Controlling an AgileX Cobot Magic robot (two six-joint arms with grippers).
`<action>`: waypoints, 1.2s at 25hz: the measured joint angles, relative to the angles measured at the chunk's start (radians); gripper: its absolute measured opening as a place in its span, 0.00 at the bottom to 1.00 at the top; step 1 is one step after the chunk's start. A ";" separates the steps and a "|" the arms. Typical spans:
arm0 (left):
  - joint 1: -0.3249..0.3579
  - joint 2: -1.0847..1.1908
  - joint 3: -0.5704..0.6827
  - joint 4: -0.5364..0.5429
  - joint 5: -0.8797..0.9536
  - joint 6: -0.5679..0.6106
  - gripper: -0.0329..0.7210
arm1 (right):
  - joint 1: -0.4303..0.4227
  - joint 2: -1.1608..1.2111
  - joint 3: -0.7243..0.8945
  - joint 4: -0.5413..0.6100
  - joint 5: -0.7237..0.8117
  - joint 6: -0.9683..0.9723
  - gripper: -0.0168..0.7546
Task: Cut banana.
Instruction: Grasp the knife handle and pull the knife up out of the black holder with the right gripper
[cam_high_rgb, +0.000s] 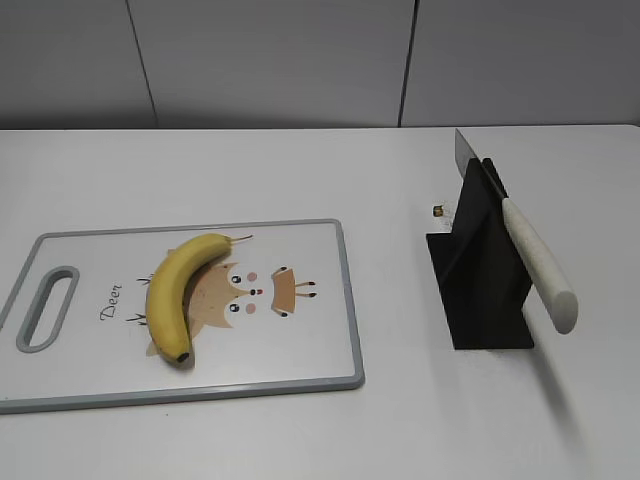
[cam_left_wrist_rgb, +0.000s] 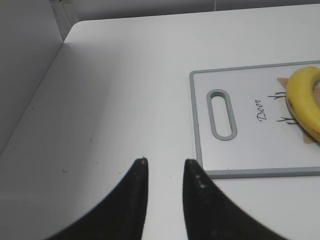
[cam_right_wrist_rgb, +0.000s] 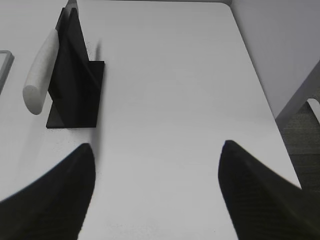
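In the exterior view we see the banana (cam_high_rgb: 178, 296) lying on the cutting board (cam_high_rgb: 320, 330) at the left of the white counter (cam_high_rgb: 300, 170), its stem toward 1 o'clock and its dark tip toward 6 o'clock. At 3 o'clock from the board stands a black knife stand (cam_high_rgb: 482, 275) with a white-handled knife (cam_high_rgb: 530, 262) slotted in it. Neither tool appears here.

In the left wrist view we find the left tool (cam_left_wrist_rgb: 165, 162) over bare counter, its fingers a narrow gap apart and holding nothing. The banana (cam_left_wrist_rgb: 304, 102) lies at about 2 o'clock from it, well apart, on the board (cam_left_wrist_rgb: 240, 150).

In the right wrist view the right tool (cam_right_wrist_rgb: 157, 150) is spread wide and empty. The stand (cam_right_wrist_rgb: 75, 90) and knife (cam_right_wrist_rgb: 42, 70) sit at 10 o'clock; the banana is out of frame.
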 joint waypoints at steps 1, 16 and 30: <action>0.000 0.000 0.000 0.002 0.000 0.000 0.35 | 0.000 0.000 0.000 0.000 0.000 0.000 0.78; 0.000 0.000 0.000 0.038 -0.001 0.001 0.89 | 0.000 0.334 -0.242 0.013 0.172 -0.024 0.78; 0.000 0.000 0.000 -0.033 -0.001 0.015 0.87 | 0.244 0.782 -0.455 0.053 0.181 0.099 0.78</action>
